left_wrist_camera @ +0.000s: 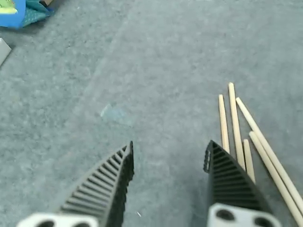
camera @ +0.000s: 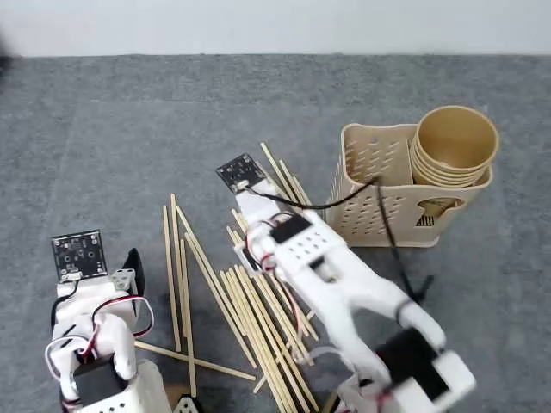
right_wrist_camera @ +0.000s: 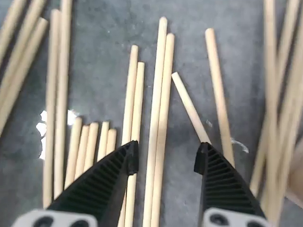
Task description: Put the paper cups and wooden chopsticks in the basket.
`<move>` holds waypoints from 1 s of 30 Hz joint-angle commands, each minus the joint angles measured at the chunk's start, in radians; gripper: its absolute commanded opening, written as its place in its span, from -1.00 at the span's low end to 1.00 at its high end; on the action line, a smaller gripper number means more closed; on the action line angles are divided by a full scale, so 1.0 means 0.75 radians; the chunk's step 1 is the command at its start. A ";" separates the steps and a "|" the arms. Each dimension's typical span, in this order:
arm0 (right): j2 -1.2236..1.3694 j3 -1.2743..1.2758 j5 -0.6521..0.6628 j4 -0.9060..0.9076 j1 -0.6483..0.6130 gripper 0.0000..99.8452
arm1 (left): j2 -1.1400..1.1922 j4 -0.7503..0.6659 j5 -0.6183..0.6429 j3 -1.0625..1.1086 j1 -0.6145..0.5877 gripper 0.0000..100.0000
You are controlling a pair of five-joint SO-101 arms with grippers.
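**Pinch Just Two Sticks, Not a Bunch**

See the right tool [right_wrist_camera: 165, 158] hanging part open, holding nothing, low over the wooden chopsticks [right_wrist_camera: 161, 94]. Spot two sticks lying side by side right between its jaws, with more sticks close on both sides.

Go straight down from here. Keep the jaws part open all the way down to the bench [camera: 103, 138]. Then squeeze slowly, near the middle of the pair, to stop any tipping on the way up. Take only those two. Try not to catch the short slanted stick next to them. Watch out for rolling sticks on the flat grey bench.

After that, carry the pair to the basket [camera: 355, 219], at about 2 o'clock on the bench in the high view. Aim for the free part at the basket's 9 o'clock end. Stay clear of the paper cups [camera: 455, 142], already stacked in the basket's 3 o'clock end.

Look at the right arm [camera: 344, 275]: coming in from 5 o'clock, bent over the pile, wrist pointing toward 11 o'clock. Find most sticks spread from the middle of the bench down to 6 o'clock, plus a few just beside the basket at its 9 o'clock side.

See the left tool [left_wrist_camera: 168, 153] open too, holding nothing, over bare bench, with a few stick ends just beside one jaw. Find the left arm [camera: 95, 335] tucked in at 8 o'clock, well apart from the basket.
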 commanded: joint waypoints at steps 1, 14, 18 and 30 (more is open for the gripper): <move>0.154 -0.196 -0.018 0.032 0.001 -0.59 | -0.020 -0.023 0.004 -0.007 0.000 -0.54; 0.484 -0.383 -0.010 0.040 0.044 -0.99 | -0.020 -0.023 0.002 0.007 -0.002 -0.54; 0.482 -0.381 0.059 0.042 0.044 -0.89 | -0.020 -0.023 0.002 0.009 -0.002 -0.54; 0.394 -0.456 0.129 0.232 0.044 -0.98 | -0.020 -0.025 0.002 0.011 -0.002 -0.54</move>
